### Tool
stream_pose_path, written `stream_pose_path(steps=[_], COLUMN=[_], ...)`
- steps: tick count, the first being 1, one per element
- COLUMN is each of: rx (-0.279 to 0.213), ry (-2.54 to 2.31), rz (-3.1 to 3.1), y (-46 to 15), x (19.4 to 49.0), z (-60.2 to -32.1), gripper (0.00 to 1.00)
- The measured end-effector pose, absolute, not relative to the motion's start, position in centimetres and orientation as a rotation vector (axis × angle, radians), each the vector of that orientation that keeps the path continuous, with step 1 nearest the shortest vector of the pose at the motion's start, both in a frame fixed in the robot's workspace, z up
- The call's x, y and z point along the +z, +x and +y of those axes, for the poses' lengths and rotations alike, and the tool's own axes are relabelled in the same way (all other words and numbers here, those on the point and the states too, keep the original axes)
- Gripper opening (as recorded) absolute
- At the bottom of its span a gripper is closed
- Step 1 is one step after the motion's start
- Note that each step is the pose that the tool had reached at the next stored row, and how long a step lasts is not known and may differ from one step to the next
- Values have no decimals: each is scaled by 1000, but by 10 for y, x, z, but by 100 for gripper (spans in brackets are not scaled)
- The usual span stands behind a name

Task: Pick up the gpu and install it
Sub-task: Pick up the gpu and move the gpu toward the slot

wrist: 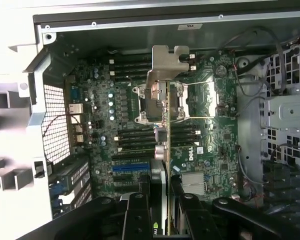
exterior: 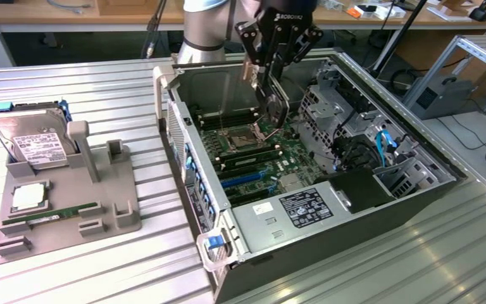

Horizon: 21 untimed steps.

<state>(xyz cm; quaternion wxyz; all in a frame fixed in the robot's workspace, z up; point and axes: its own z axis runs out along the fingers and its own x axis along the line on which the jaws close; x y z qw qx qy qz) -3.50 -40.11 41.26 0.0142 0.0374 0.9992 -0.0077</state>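
- Ribbed silvery metal table (exterior: pixel 99 272); wooden benches (exterior: pixel 57 16) and cables behind; bare aluminium frame (exterior: pixel 479 57) on the exterior view's right.
- Open dark case (exterior: pixel 336 253) lies on its side on the table, sheet-metal walls, green board (exterior: pixel 255 161) inside.
- Black gripper (exterior: pixel 264 73) hangs over the case; jaws clamped on the gpu (exterior: pixel 270 104).
- Gpu is a thin flat card, edge-on, upright, reaching down from the jaws towards the board, above the socket area; contact with the board unclear.
- Wrist view: gpu edge (wrist: pixel 168 130) between the fingers (wrist: pixel 140 210), bent silvery bracket (wrist: pixel 168 62) at its far end, blue slot (wrist: pixel 130 167) just beside the jaws.
- Well apart from the jaws: matte grey holder (exterior: pixel 57 234) with shiny drive (exterior: pixel 36 142) and green stick (exterior: pixel 53 215).
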Motion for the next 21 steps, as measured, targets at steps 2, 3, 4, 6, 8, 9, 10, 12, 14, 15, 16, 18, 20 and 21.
stream_pose_path(steps=[2, 3, 4, 6, 8, 9, 10, 12, 14, 15, 16, 18, 20, 21], rx=[-26, -27, -28, -30, -32, -33, -34, -36, -38, -38, -39, -41, -43, -43], ry=[117, 117, 117, 117, 117, 116, 117, 116, 116, 116, 116, 116, 116, 116], rz=[3111, 3111, 3111, 3111, 3111, 3111, 3111, 3111, 3111, 3110, 3110, 3110, 3110, 3110], y=[-33, -32, -31, -28, -25, -23, -23, -20, -18, -17, -17, -14, -11, -9], x=[412, 412, 411, 411, 410, 410, 410, 409, 408, 408, 408, 407, 406, 406], z=[-401, -401, -401, -401, -401, -401, -401, -401, -401, -401, -401, -401, -401, -401], gripper=[27, 27, 27, 27, 27, 27, 27, 27, 27, 27, 27, 27, 27, 27])
